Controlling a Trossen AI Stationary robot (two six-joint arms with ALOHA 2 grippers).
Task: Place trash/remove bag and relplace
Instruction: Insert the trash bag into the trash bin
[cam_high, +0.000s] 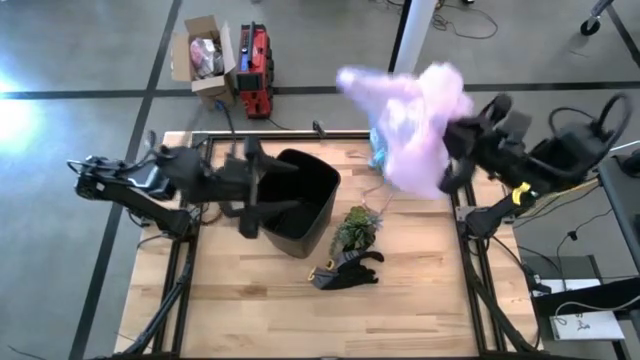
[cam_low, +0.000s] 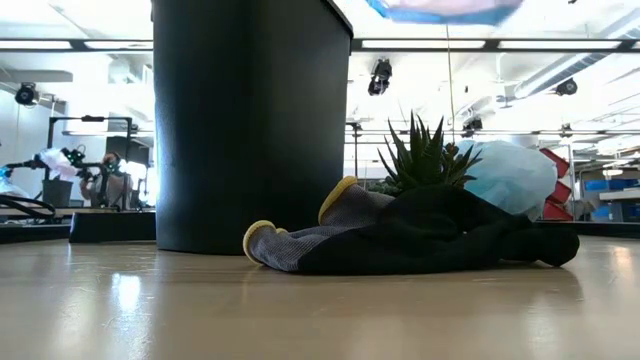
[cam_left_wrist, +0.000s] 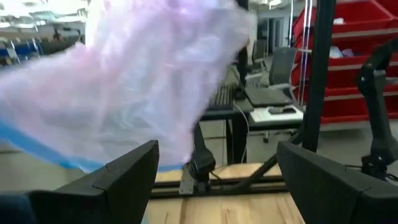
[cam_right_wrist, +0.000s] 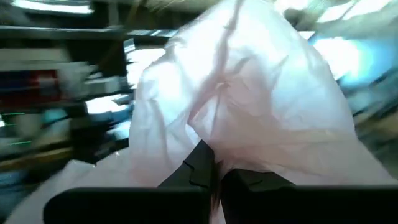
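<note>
Up close in its own wrist view, the right tool (cam_right_wrist: 211, 177) has its fingers pinched together on one pink bag (cam_high: 420, 125), held billowing above the table's (cam_high: 420, 300) far right corner. One teal-blue bag (cam_low: 510, 175) lies on the table below it, behind one plant (cam_high: 355, 228) and one glove (cam_high: 345, 270). Farther left, the left tool (cam_left_wrist: 214, 180) hovers spread apart beside one black bin (cam_high: 300, 200).
</note>
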